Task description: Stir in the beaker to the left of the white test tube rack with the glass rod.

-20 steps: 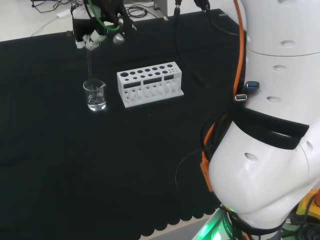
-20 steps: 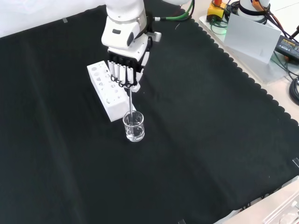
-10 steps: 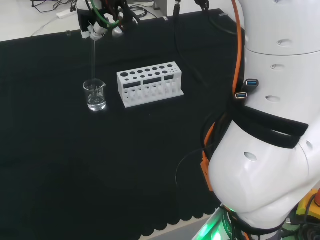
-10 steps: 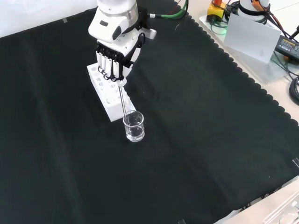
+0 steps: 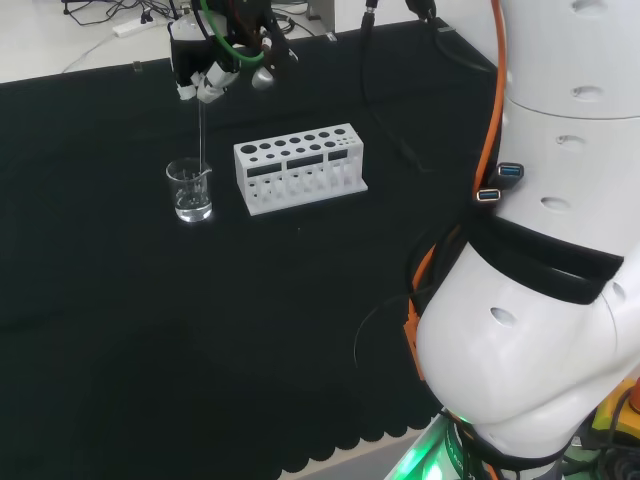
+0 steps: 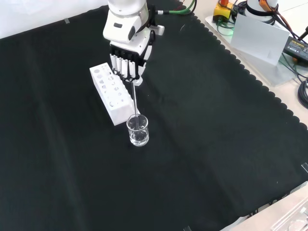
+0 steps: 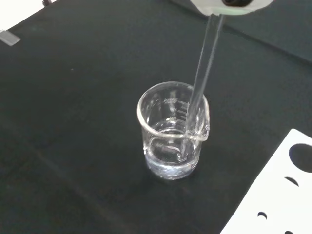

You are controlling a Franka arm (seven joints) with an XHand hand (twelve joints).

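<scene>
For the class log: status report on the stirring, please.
Hand shut on glass rod. Rod tip in beaker, near the spout. White test tube rack alongside, clear of rod.

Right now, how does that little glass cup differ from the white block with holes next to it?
The beaker is clear glass and round; the test tube rack is opaque white and a long box. The beaker holds a little clear liquid and the glass rod, which the hand holds from above; the rack's holes look empty. The beaker has one open mouth, the rack many small round holes. Both stand upright on the black cloth, close together.
</scene>
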